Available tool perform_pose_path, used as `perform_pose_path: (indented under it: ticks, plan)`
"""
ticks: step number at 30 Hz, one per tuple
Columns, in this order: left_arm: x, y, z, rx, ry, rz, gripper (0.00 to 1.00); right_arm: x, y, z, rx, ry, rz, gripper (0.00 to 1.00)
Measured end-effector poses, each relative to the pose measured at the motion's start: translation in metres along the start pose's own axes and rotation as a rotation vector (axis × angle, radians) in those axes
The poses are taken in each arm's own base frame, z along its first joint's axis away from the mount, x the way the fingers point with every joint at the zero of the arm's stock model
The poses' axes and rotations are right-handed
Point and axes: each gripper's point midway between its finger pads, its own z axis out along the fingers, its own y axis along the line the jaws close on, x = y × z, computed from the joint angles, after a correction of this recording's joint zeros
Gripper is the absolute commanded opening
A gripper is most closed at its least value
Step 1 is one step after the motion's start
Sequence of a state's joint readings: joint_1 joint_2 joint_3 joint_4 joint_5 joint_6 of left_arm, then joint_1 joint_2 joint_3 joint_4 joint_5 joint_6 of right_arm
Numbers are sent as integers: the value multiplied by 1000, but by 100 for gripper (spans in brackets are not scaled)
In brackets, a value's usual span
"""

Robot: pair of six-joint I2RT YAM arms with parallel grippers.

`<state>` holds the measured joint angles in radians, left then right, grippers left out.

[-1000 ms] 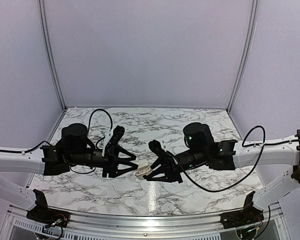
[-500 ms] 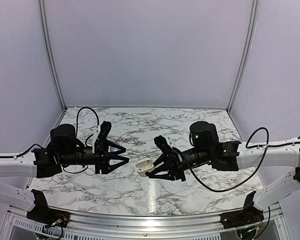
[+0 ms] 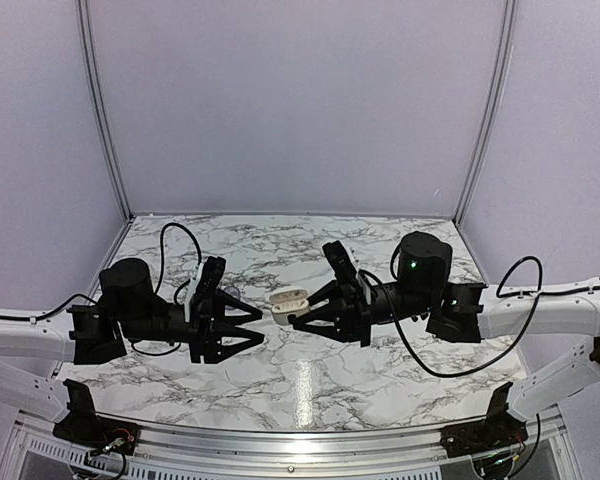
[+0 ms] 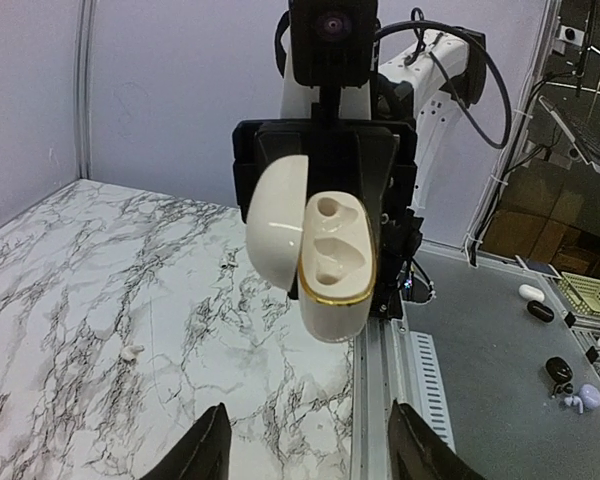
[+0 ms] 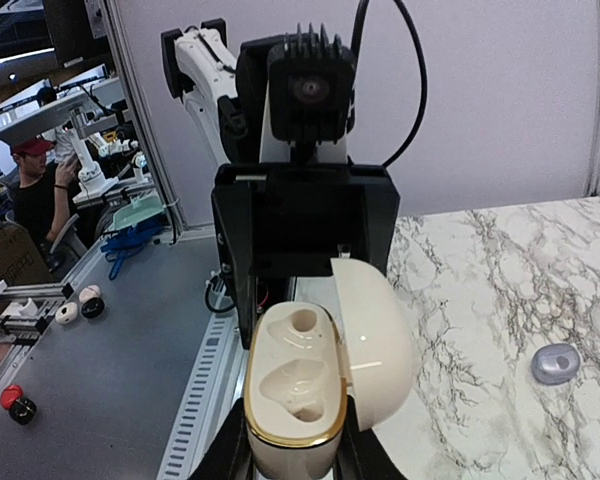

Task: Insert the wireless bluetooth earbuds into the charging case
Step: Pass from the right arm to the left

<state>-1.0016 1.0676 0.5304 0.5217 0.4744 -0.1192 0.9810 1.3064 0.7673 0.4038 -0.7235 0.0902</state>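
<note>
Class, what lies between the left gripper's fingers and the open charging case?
Nothing. The top view shows only bare marble table between the left gripper and the charging case, held by the right gripper.

The right fingers [image 3: 316,318] pinch the white charging case [image 3: 289,297].

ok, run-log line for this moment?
right gripper: shut on open white gold-rimmed charging case | left gripper: open, empty | wells: empty

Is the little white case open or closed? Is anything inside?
Open and empty. The charging case has its lid swung back, and both hollows inside are bare.
</note>
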Motion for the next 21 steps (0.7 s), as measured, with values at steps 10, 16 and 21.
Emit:
perform_pose_path:
  ticks: [10, 16, 21]
  plan:
    - [-25, -14, 7, 39, -88, 43, 50, -26, 0, 2, -11, -120, -5, 0]
    - [-32, -11, 15, 25, -103, 40, 44, -30, 1, 4, -16, -140, -3, 0]
    - [-38, -8, 19, 11, -131, 22, 40, -32, 3, 6, -12, -154, -7, 0]
